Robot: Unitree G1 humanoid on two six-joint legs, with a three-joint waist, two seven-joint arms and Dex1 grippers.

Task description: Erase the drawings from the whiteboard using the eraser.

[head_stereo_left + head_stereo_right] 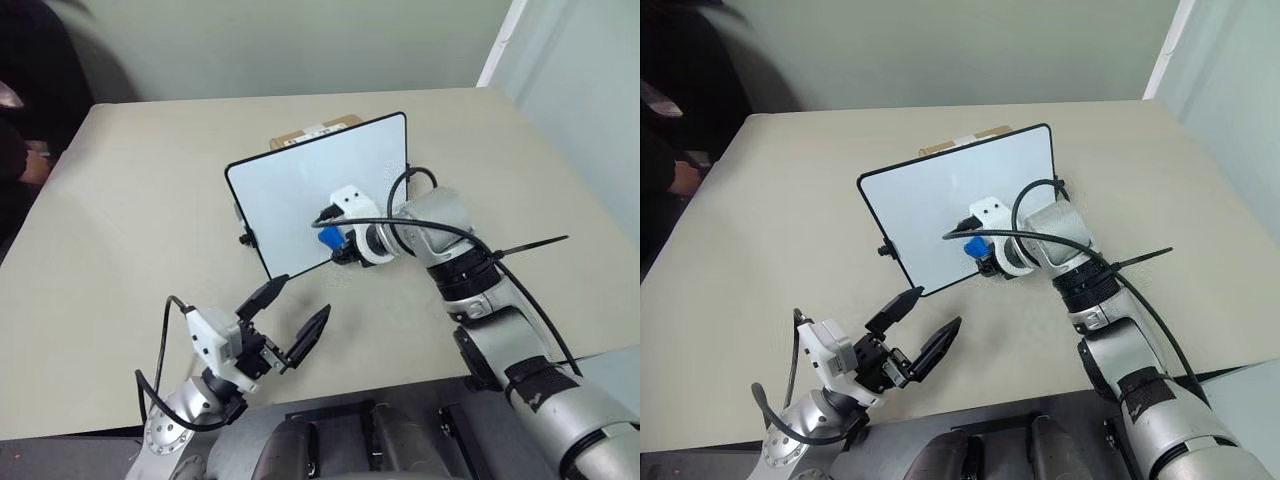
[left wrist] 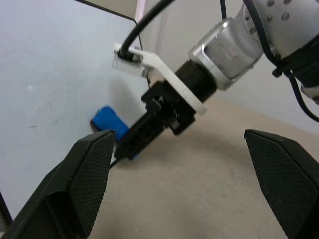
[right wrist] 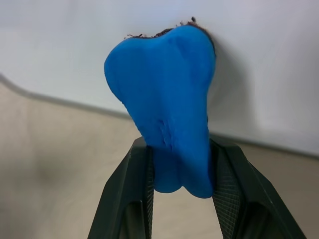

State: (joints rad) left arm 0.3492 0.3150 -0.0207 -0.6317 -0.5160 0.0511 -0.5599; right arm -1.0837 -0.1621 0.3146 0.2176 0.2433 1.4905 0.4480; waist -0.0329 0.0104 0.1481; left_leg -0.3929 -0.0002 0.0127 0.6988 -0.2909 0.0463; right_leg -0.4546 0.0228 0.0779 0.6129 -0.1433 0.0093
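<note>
My right claw (image 3: 180,164) pinches the blue eraser (image 3: 167,99) against the near right part of the propped whiteboard (image 1: 300,190) on the desk (image 1: 130,220), my left claw (image 1: 290,320) spread idle; pressing harder may tip the board backwards

Even, soft indoor light; motion blur top-left, faint shadows.

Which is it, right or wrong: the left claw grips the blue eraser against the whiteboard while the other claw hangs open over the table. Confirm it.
Wrong. The right claw grips the blue eraser against the whiteboard, as the right wrist view shows; the left claw hangs open over the table.
</note>
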